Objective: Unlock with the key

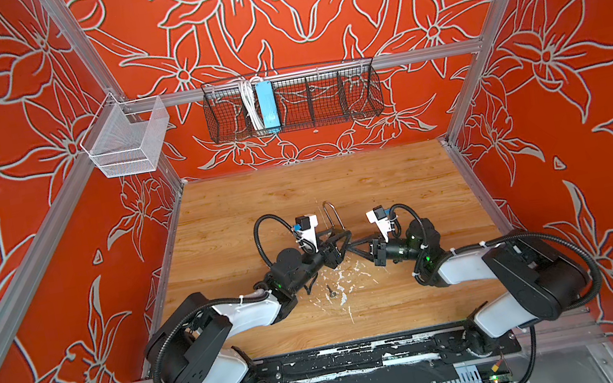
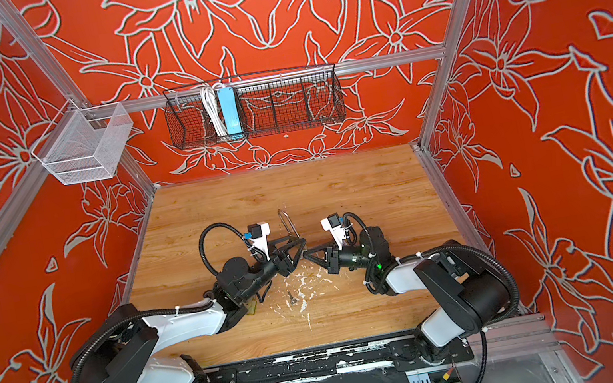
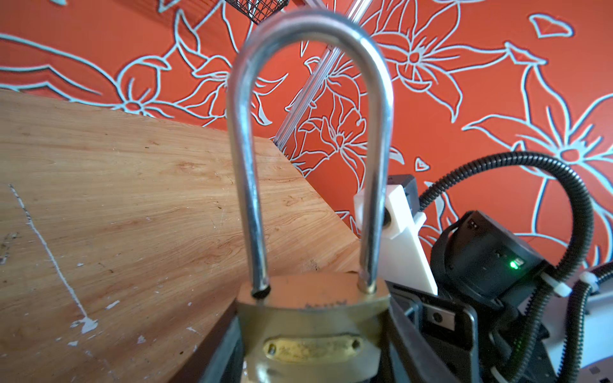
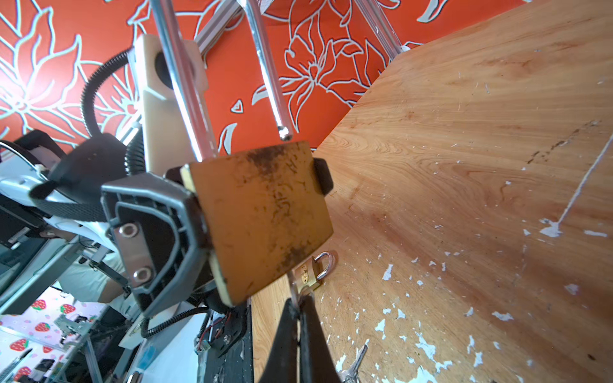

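The left gripper (image 1: 336, 240) clamps a tarnished, long-shackled brass padlock (image 3: 311, 331) clear of the scuffed wooden tabletop (image 1: 297, 194) at mid-table, apparently steadying it for the right gripper (image 4: 300, 318) — pinched shut on what looks like a slim silver key (image 4: 293, 290) at the lock's underside — while one steel shackle leg (image 4: 280, 99) stands free of the body.

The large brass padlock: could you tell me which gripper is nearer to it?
Left. The left gripper clamps the large brass padlock by its body; the right gripper, shut on a key, sits just off its bottom end.
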